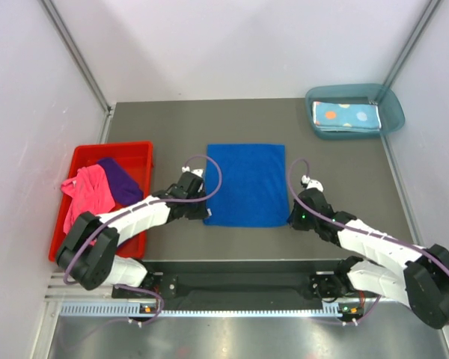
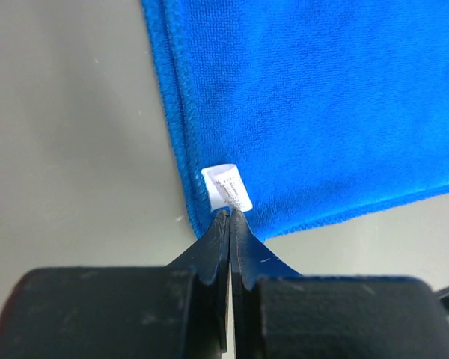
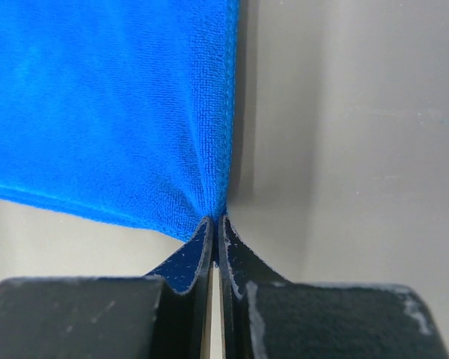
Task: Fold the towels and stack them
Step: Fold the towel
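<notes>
Towel flat — left hand and right hand, fully closed, pinch near corners of the royal blue towel; next, let go of both.

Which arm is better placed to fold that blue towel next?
Neither alone: left gripper pinches the royal blue towel at its near left corner, right gripper at its near right; both probably let go soon.

Matt, looped terry cloth — royal blue towel.
</notes>
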Tool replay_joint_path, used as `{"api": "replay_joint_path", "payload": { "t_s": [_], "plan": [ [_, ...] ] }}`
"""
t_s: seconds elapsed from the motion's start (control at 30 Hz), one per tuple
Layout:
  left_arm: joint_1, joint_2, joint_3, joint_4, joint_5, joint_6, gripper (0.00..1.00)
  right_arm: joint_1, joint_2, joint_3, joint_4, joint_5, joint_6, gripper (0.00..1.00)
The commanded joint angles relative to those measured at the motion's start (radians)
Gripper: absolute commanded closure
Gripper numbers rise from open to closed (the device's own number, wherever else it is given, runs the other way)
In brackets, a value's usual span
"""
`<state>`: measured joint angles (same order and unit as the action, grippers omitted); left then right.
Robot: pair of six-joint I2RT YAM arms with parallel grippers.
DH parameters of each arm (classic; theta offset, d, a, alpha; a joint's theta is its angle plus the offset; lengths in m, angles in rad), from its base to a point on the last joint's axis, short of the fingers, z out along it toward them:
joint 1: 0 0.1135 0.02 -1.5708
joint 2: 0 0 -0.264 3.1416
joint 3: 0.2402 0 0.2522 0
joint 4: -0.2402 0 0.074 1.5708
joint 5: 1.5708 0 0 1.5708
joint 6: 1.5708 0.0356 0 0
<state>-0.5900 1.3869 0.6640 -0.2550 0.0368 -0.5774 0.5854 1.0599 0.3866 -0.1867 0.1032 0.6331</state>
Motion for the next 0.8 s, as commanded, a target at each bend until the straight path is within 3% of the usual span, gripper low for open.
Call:
{"api": "replay_joint_path", "payload": {
  "t_s": [0.0,0.23,0.37,0.4,0.53,0.7,0.77],
  "plan": [
    [-0.001,-0.058,0.037,-0.035,-0.005,0.007,1.00,-0.012,-0.063,0.008,-0.048,-0.011,0.007,1.00],
    [-0.001,-0.026,0.011,-0.010,0.006,-0.004,1.00,-0.012,-0.043,-0.026,-0.011,-0.037,0.010,0.97],
    [-0.001,-0.032,0.005,-0.003,0.009,-0.015,1.00,-0.010,-0.047,-0.038,-0.005,-0.042,0.019,0.80],
    [-0.001,-0.037,0.022,-0.013,0.006,-0.015,0.98,-0.012,-0.058,-0.038,-0.017,-0.037,0.022,0.71],
    [0.001,-0.069,0.110,-0.073,-0.028,-0.012,0.89,-0.012,-0.109,0.020,-0.101,-0.013,-0.001,0.57],
    [0.006,-0.069,0.229,-0.076,-0.095,-0.015,0.71,-0.010,-0.187,0.138,-0.207,0.065,-0.029,0.52],
    [0.009,-0.046,0.276,-0.073,-0.097,-0.010,0.69,-0.012,-0.192,0.187,-0.238,0.081,-0.046,0.52]
  ]
}}
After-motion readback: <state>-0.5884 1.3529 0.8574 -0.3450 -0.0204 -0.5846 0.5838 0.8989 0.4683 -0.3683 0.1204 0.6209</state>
